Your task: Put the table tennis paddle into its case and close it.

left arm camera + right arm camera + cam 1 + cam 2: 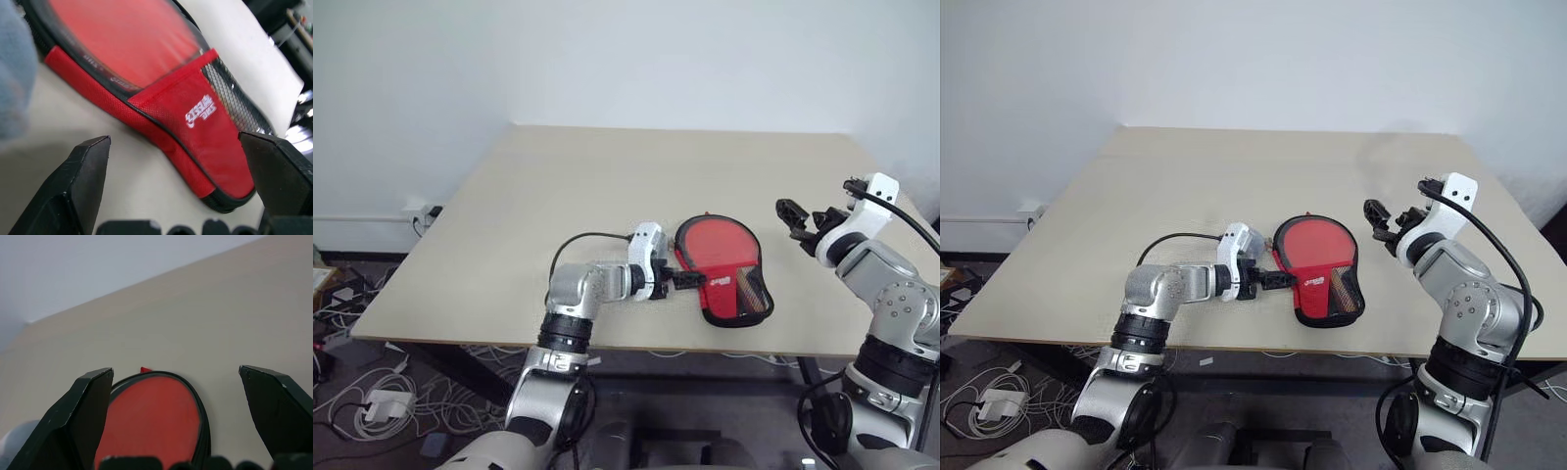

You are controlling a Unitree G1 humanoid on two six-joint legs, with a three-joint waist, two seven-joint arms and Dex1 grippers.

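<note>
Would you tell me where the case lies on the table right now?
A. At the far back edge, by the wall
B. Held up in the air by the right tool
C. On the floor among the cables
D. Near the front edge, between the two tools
D: the case lies flat on the table near its front edge, with the left tool at its side and the right tool raised apart from it.

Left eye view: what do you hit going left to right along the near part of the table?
left gripper → case → right gripper
</note>
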